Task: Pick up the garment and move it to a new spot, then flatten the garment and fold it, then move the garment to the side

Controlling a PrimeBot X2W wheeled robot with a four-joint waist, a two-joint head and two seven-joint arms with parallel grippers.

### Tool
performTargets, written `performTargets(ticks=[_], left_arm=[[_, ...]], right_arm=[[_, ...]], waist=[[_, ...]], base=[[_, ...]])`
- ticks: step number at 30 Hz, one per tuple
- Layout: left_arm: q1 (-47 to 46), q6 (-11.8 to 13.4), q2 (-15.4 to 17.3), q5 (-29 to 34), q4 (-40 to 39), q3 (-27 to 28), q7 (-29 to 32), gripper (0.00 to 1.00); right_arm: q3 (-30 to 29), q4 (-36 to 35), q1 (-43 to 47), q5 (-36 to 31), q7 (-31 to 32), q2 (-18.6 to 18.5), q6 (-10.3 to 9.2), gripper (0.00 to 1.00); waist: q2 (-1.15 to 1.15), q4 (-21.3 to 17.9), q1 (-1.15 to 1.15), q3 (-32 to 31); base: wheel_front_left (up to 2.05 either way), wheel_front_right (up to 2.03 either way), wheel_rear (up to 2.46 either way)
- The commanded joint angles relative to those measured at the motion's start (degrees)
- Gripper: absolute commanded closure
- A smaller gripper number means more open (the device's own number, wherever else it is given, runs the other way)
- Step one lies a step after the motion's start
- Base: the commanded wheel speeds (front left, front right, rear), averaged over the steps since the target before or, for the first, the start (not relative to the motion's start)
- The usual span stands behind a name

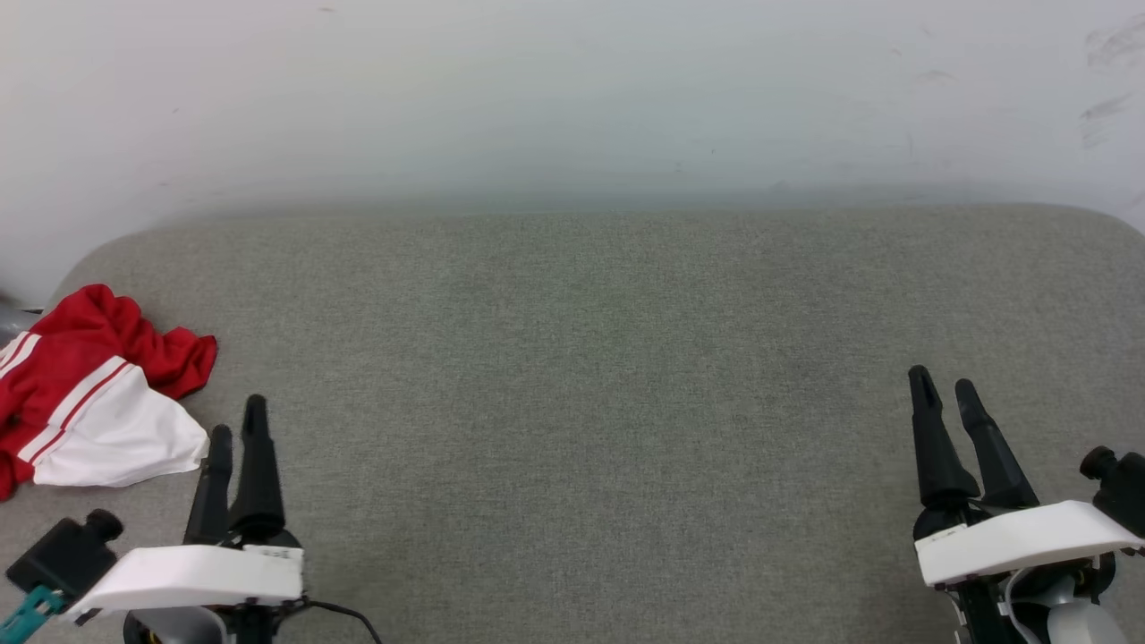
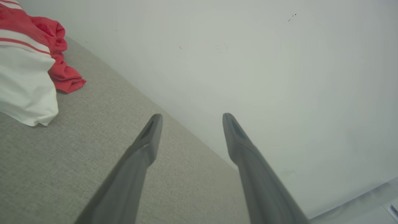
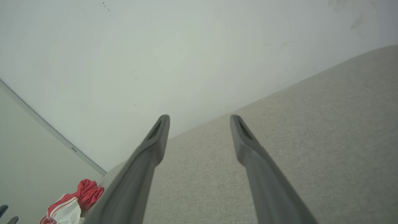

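**Head view.** I see both arms held low at the near edge of the grey fabric-covered table (image 1: 572, 358), one at each lower corner. Their fingers point away from me toward the pale wall (image 1: 572, 107).
- The left claw (image 1: 238, 416) is open and empty. Its two dark fingers rise almost straight up the view, and its white wrist housing (image 1: 192, 572) lies nearly level beneath them.
- The right claw (image 1: 941, 378) is likewise open and empty. Its fingers lean slightly leftward, and its wrist housing (image 1: 1020, 537) tilts up toward the right.
- The two claws are well apart, with grey fabric between them.
- The garment (image 1: 89, 394) lies crumpled at the table's left edge. Red cloth is bunched behind, and a white sleeve with red-and-white striped trim lies in front. It sits near the left claw, on its left, and does not touch it.

**Left wrist view.** The left claw (image 2: 192, 115) spreads its fingers in a wide V above the table, gripping nothing. The garment (image 2: 25, 71) sits at the upper left, apart from the fingertips.

**Right wrist view.** The right claw (image 3: 200, 116) spreads the same way over the fabric. The garment (image 3: 71, 205) shows small at the lower left, well away from this claw, near the table's corner.
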Motion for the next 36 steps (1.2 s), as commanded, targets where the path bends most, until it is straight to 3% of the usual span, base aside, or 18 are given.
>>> performTargets(ticks=[1,10,15,20,36], left_arm=[[0.0,1.5,0.1,4.5,-2.2,-1.8,-0.6,0.00],[0.9,6.3,1.0,16.7,-5.5,-8.6,-2.2,0.00],[1.2,8.1,2.6,19.9,-6.5,-11.5,-2.8,0.00],[1.1,12.1,4.4,23.5,-7.3,-14.9,-3.6,0.00],[0.3,21.5,9.6,33.4,-6.1,-25.9,-5.9,0.00]], right_arm=[[0.5,-1.4,-0.6,-3.6,-0.7,0.0,0.01,0.00],[2.1,-3.3,-0.8,-14.9,-2.2,0.0,0.00,0.00],[2.0,-3.8,-0.5,-18.4,-2.9,0.0,0.00,0.00],[2.3,-3.4,-0.3,-22.9,-3.7,0.0,0.00,0.00],[2.4,-3.5,-0.1,-35.0,-6.0,0.0,-0.01,0.00]], waist=[[0.00,-0.1,0.00,0.0],[0.00,-0.2,0.00,0.3],[0.00,-0.2,0.00,0.5],[0.00,-0.3,0.00,0.6],[0.00,-1.0,0.00,1.3]], base=[[0.00,0.00,0.00],[0.00,0.00,0.00],[0.00,0.00,0.00],[0.00,0.00,0.00],[0.00,0.00,0.00]])
